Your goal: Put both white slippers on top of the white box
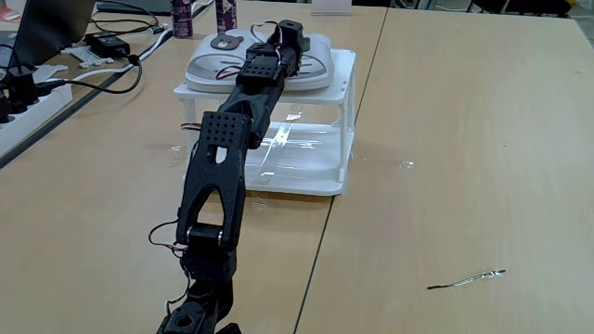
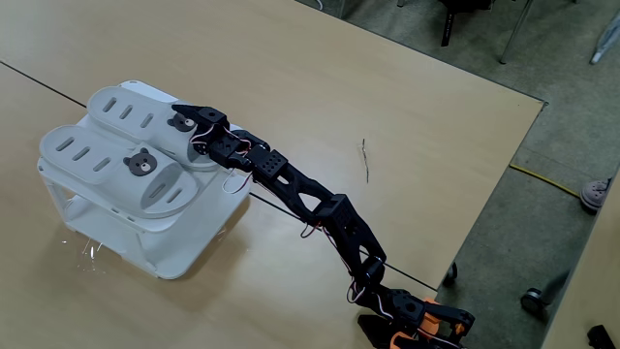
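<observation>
Both white slippers lie side by side, flat on top of the white box [image 1: 345,88] [image 2: 184,247]. In a fixed view the nearer slipper [image 2: 97,160] and the farther slipper [image 2: 126,109] each show a brown bear badge. In another fixed view the arm partly covers the pair: one slipper [image 1: 209,67] shows to its left, the other [image 1: 317,63] to its right. My gripper [image 1: 290,37] [image 2: 191,116] rests at the strap of the farther slipper, right by its bear badge. The fingertips are hidden against the strap, so the jaws' state does not show.
A power strip [image 1: 23,97], a black adapter [image 1: 111,44], cables and two purple bottles [image 1: 182,17] crowd the table's back left. A thin dark wire [image 1: 469,277] [image 2: 365,160] lies on the bare wood to the right. The table edge [image 2: 504,184] drops to the floor.
</observation>
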{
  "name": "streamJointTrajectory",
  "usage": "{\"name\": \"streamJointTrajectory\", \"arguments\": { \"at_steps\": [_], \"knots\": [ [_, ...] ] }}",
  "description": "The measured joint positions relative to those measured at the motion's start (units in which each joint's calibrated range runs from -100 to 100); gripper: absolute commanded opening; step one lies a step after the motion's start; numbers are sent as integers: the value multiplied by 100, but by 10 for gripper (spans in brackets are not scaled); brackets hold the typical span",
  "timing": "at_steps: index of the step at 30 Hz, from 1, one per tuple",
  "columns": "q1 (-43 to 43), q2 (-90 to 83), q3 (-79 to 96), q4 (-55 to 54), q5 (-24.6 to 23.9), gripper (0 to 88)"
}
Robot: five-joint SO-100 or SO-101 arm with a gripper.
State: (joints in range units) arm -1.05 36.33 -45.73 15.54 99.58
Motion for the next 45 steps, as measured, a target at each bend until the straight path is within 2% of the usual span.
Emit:
{"name": "streamJointTrajectory", "arguments": {
  "at_steps": [14, 18, 25, 36, 45],
  "knots": [
    [-22, -1320, 2129, -26, 0, 194],
    [-30, -1452, 2255, -26, 0, 290],
    [-52, -1773, 2453, -26, 0, 290],
    [-60, -3975, 4771, -26, 0, 289],
    [-60, -5559, 5373, -26, 0, 289]
  ]
}}
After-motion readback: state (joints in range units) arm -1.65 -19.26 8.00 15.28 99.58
